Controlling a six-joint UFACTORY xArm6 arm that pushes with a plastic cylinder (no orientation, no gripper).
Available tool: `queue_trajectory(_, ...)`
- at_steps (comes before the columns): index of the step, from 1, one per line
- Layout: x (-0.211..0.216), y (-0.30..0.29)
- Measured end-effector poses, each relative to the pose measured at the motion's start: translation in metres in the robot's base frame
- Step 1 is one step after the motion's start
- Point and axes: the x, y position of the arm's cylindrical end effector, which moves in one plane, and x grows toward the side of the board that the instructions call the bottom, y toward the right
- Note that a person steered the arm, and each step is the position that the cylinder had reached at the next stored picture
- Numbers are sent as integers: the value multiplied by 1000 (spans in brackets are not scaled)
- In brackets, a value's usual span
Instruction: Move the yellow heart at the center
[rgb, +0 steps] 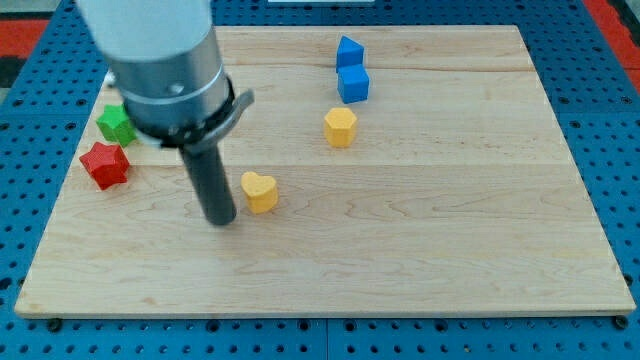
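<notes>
The yellow heart (260, 191) lies on the wooden board (420, 240), left of the middle. My tip (221, 221) rests on the board just to the heart's left and slightly lower in the view, a small gap apart from it. The dark rod rises from the tip to the grey arm body at the view's top left.
A yellow hexagon block (340, 127) sits above and right of the heart. Two blue blocks (350, 51) (353, 84) stand near the view's top centre. A red star (105, 164) and a green block (116, 124), partly hidden by the arm, lie at the left edge.
</notes>
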Motion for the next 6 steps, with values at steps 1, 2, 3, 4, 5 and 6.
queue_trajectory(1, -28, 21)
queue_trajectory(2, -29, 44)
queue_trajectory(3, -24, 54)
queue_trajectory(4, -5, 52)
queue_trajectory(5, -7, 61)
queue_trajectory(6, -24, 92)
